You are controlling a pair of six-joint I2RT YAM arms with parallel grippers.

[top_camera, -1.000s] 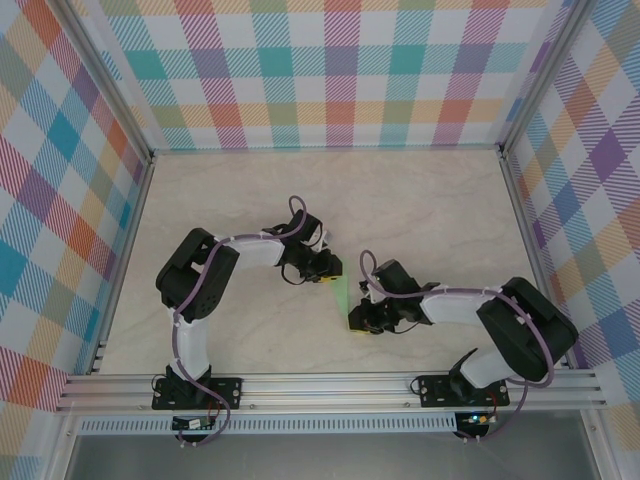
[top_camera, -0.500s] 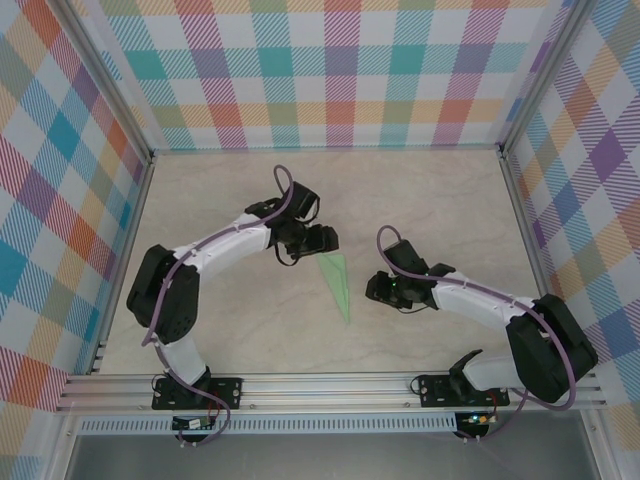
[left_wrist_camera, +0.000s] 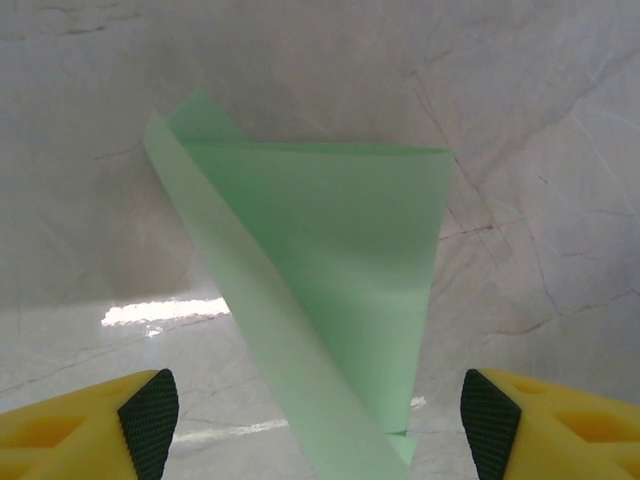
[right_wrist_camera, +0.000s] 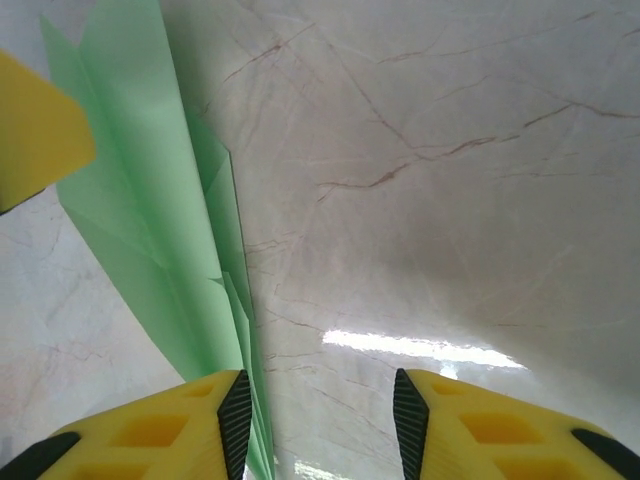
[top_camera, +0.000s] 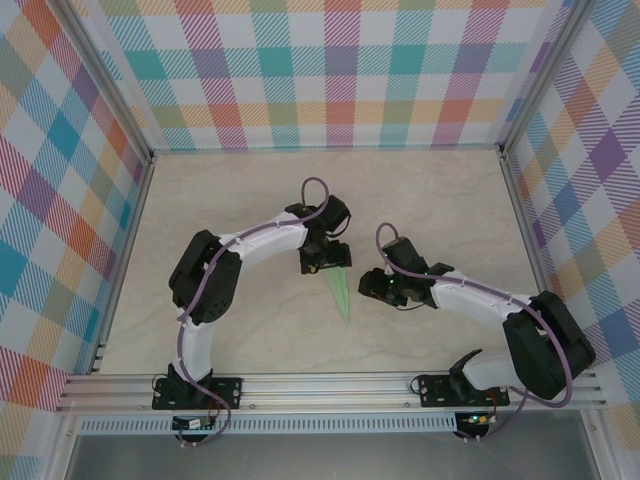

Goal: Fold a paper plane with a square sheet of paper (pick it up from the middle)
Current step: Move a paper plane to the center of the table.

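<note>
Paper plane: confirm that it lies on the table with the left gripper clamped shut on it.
Not quite. The left gripper is not clamped on the paper plane. In the left wrist view its jaws stand wide open, one on each side of the paper and clear of it. The plane does lie on the table.

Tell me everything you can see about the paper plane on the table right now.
The paper plane is thin, pale mint-green paper, plain and unmarked, folded into a slim pointed dart with long overlapping flaps and lengthwise creases. It lies on the pale marbled table, its wide end away from the arm bases and its point toward them. The left gripper is open at the wide end, and the right gripper is open beside it. Neither grips it.
</note>
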